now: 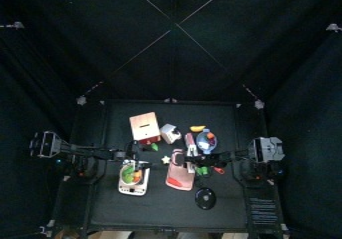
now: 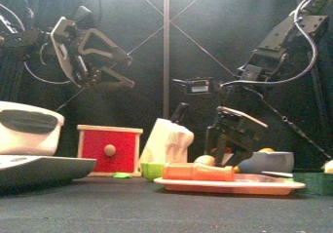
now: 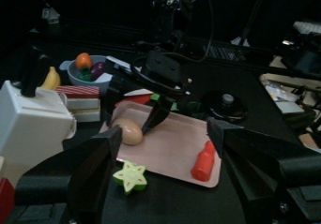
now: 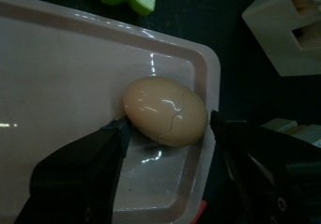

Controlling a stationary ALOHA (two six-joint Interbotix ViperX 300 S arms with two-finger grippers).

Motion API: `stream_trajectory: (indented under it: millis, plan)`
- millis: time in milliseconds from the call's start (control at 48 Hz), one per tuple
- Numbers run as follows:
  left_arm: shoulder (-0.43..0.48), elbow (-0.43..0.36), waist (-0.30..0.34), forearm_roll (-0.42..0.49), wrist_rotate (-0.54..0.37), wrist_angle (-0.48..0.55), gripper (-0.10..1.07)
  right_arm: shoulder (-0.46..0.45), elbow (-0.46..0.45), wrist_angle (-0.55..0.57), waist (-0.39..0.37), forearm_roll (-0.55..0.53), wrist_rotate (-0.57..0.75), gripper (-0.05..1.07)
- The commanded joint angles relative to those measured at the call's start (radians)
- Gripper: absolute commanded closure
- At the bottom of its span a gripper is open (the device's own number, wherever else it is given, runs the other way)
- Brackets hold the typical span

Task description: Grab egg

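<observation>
Pink tray (image 4: 75, 50) carries the egg (image 4: 166, 107), which lies on the tray floor close to one short rim, near a corner. In the top view the tray (image 1: 178, 180) sits at about table centre, and the egg is too small to pick out there.

Right gripper (image 4: 163, 139) is spread wide with one jaw on each side of the egg. Both are close, and neither visibly presses on it. My read: it is lined up for the pinch, not yet closed. The left wrist view shows the same thing, with the right gripper (image 3: 153, 101) hanging over the egg (image 3: 128, 131) at the tray's far end.

Left gripper (image 3: 160, 162) is parked back from the tray, jaws apart and empty. It looks like it's just keeping out of the way.

Egg looks pale tan-cream, smooth and glossy, with fine hairline marks on the shell. Rounded and slick, so it could squirt out sideways if the jaws close off-centre.

Also on the tray are a red piece (image 3: 205, 161) and, just off the tray, a green star (image 3: 130, 176).
</observation>
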Motion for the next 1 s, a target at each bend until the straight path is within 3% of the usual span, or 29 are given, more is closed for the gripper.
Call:
stream_trajectory:
  millis: [0,312,479,792,979]
  plan:
    - [-0.003,-0.009,0.005,0.0,0.002,-0.009,-0.05,-0.031,-0.015,0.002,0.002,-0.002,-0.002,0.06]
    - [-0.003,-0.011,0.008,0.0,0.002,-0.009,-0.05,-0.031,-0.018,0.015,-0.003,0.023,0.0,0.31]
    - [-0.003,-0.011,0.008,0.0,0.0,-0.009,-0.05,-0.041,-0.023,0.046,0.008,0.052,0.0,0.31]
    - [-0.008,-0.008,0.008,0.0,0.0,-0.008,-0.05,-0.106,-0.026,0.083,0.101,0.138,0.0,0.29]
    - [-0.008,-0.008,0.008,0.0,0.002,-0.009,-0.05,-0.12,-0.029,0.106,0.1,0.14,0.0,0.19]
